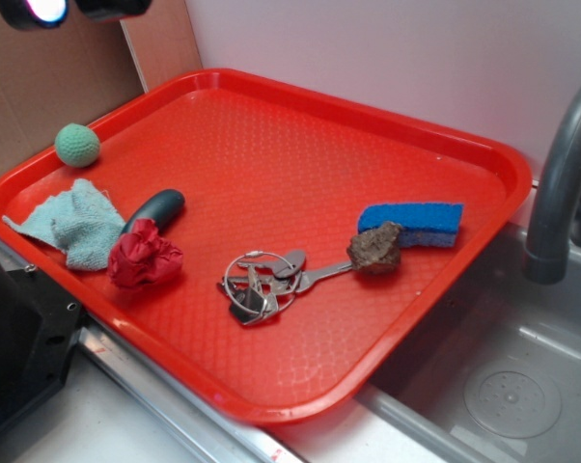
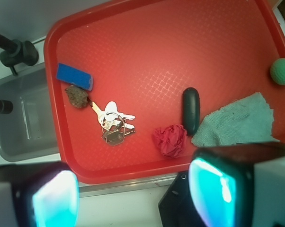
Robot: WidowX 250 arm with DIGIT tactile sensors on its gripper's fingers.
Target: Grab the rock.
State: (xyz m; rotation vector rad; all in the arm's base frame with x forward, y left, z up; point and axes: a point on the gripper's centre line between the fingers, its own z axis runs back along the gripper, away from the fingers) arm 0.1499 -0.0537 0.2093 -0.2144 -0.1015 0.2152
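The rock is a small rough brown-grey lump lying on the red tray. It touches the blue sponge on one side, and the tip of a key from the silver bunch on the other. My gripper hangs high above the tray's near edge, far from the rock. Its two fingers stand wide apart with nothing between them.
On the tray also lie a red wrinkly cloth ball, a dark handle-like object, a teal cloth and a green ball. A sink with a faucet adjoins the tray.
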